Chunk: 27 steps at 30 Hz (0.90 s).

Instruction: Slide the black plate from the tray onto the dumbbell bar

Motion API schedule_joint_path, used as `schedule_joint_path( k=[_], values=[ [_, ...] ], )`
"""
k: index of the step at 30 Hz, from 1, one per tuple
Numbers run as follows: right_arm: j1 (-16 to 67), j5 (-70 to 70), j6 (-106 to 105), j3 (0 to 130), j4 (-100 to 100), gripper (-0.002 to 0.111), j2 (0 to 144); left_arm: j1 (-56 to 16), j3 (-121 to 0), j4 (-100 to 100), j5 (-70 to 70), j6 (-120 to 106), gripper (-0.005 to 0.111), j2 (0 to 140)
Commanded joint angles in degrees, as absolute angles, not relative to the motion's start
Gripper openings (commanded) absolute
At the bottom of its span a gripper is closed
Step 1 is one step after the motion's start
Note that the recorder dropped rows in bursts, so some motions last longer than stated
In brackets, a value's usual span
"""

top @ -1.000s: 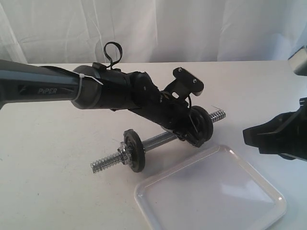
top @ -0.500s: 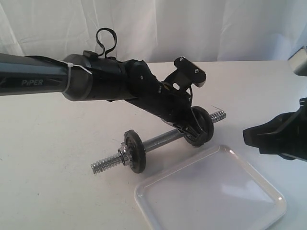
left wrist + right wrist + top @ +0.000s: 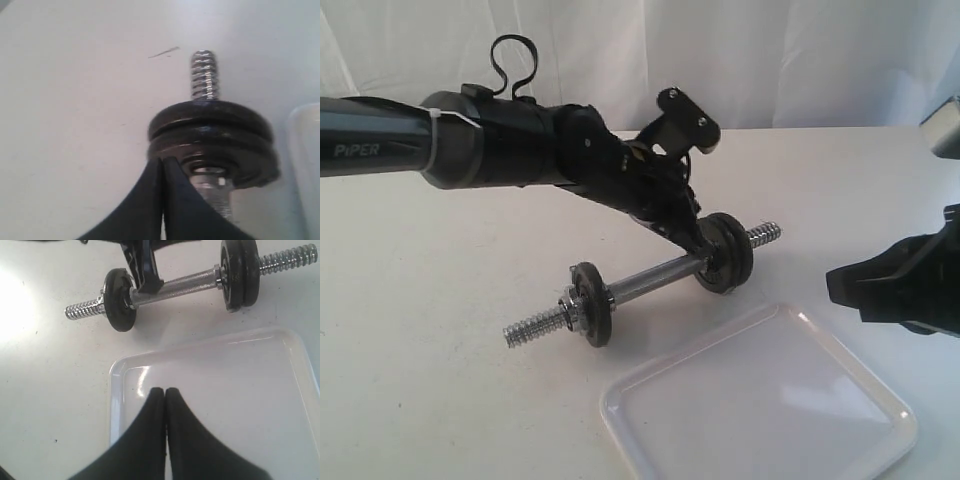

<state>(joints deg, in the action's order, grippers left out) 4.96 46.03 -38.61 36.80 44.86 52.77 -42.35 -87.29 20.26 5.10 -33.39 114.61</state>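
We see left fingers [image 3: 145, 210] pressed together, empty, above the dumbbell bar [image 3: 655, 278], between the black plates; right fingers [image 3: 150, 440] closed too, way farther off.

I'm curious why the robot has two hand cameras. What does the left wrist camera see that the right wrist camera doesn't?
Only the left wrist camera: a close look along the left gripper, shut, toward the pair of black plates, plus a thin dark mark on the table. Only the right wrist camera: the right gripper, shut, the whole dumbbell bar and the single plate on its other end. Both: that pair, the threaded end beyond them, and the tray, though the left camera catches just its edge.
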Motion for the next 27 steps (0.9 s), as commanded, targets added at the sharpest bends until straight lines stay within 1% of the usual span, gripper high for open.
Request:
schedule_joint_path(
  k=[1,8,27],
  values=[
    [4.5,46.2,-38.6,36.6,45.0,0.000,52.5,-38.4,-87.4,20.4,5.0,-32.8,0.000,117.2],
    [4.5,46.1,-38.6,36.6,45.0,0.000,52.5,-38.4,-87.4,20.4,10.6,-33.4,0.000,121.1],
    [4.5,46.1,-38.6,36.6,45.0,0.000,52.5,-39.0,-87.4,20.4,11.2,-33.2,0.000,121.5]
  ],
)
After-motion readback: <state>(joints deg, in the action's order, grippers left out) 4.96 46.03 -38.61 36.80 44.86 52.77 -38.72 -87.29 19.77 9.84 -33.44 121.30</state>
